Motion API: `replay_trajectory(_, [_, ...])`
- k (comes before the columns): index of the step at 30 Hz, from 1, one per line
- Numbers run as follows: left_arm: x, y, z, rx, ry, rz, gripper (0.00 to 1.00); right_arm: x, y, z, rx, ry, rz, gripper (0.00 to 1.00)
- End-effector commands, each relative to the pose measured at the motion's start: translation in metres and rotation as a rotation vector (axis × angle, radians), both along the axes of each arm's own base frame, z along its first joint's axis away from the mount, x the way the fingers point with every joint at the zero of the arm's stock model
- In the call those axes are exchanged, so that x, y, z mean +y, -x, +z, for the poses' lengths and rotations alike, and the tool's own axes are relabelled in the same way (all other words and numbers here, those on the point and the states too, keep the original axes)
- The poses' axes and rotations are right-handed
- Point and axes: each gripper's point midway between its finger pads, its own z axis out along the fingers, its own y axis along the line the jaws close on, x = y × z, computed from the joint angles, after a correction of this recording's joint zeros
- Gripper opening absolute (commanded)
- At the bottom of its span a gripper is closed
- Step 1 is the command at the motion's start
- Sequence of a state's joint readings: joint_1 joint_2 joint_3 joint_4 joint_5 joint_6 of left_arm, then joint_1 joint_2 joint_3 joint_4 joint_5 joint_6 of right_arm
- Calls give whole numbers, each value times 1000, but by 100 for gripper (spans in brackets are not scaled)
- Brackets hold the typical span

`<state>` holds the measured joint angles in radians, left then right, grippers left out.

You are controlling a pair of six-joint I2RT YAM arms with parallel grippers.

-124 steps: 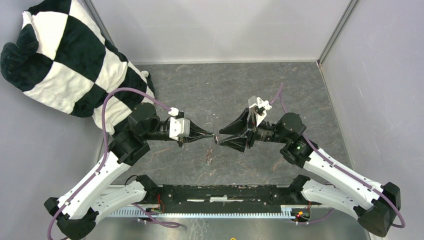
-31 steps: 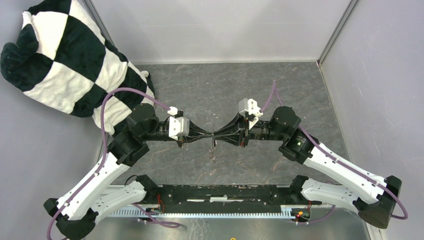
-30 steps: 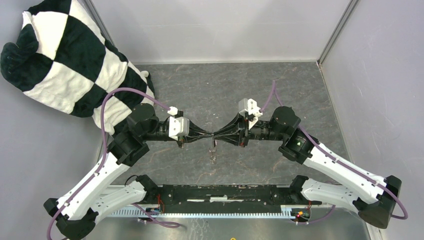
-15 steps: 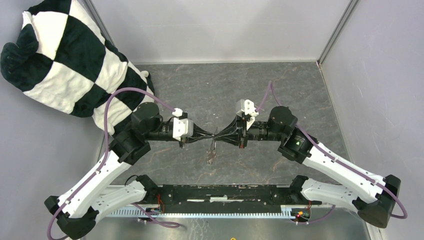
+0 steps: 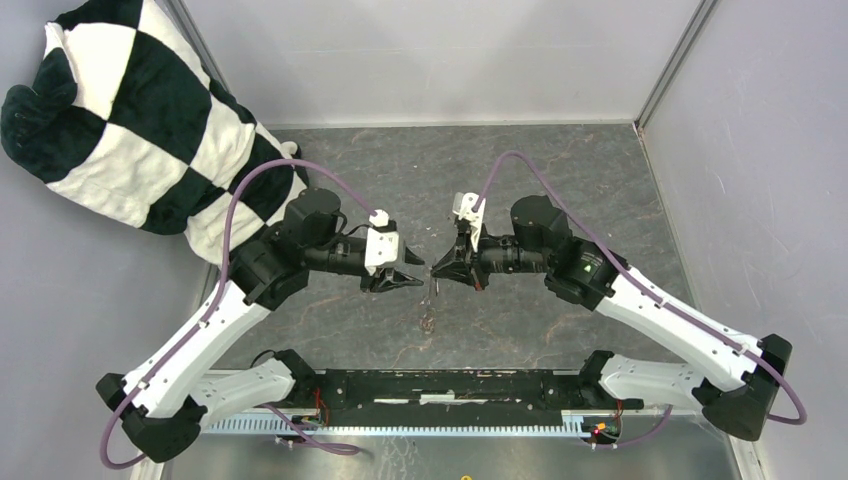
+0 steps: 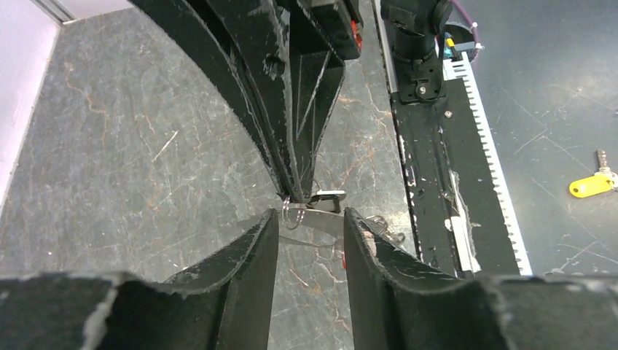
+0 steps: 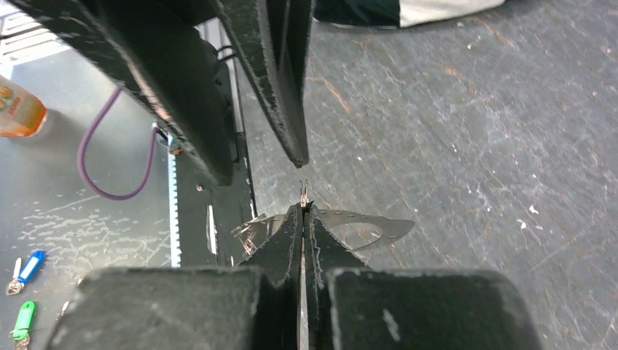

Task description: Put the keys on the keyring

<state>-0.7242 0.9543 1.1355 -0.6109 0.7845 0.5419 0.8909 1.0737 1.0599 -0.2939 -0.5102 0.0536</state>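
My right gripper (image 5: 434,270) is shut on a small metal ring (image 6: 294,213). A key with a black, white-labelled tag (image 6: 328,196) hangs from that ring above the table. The ring shows edge-on past the shut fingertips (image 7: 303,191). My left gripper (image 5: 417,277) faces it tip to tip, open and empty, its fingers (image 6: 266,240) standing either side of the ring without touching it. Below in the air hangs the keyring (image 5: 427,322), a silvery wire tangle (image 6: 382,227) with a speck of red beside it, partly hidden by my finger.
A black-and-white checkered plush (image 5: 130,110) fills the back left corner. Grey walls close in the table at the back and right. The arms' black mounting rail (image 5: 440,385) runs along the near edge. Beyond it lie spare tagged keys: yellow (image 6: 590,186), blue (image 7: 29,266), green (image 7: 22,321).
My left gripper has opened and drawn back a little from the right fingertips. Both grippers have sunk a little. The right gripper went fully shut and keeps the ring.
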Motion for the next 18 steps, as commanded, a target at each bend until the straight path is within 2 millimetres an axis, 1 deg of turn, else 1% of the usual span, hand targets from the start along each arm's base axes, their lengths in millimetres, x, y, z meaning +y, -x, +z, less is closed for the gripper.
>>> replay_trajectory(1, [2,3,6,-9,-27,-27,47,1,-7,11,-47,37,-31,0])
replay_trajectory(4, [1,-4,-3,16,-64,-1,47,2,-8,10,-70,73,-32,0])
replay_trajectory(11, [1,-24,-24,39,-139,76,47,7,-7,19,-87,100,-21,0])
replay_trajectory(15, [-1,-27,-20,23,-111,92,48,10,-4,19,-82,119,1,0])
replay_trajectory(18, [-4,-23,-16,34,-95,71,43,13,-3,18,-81,132,16,0])
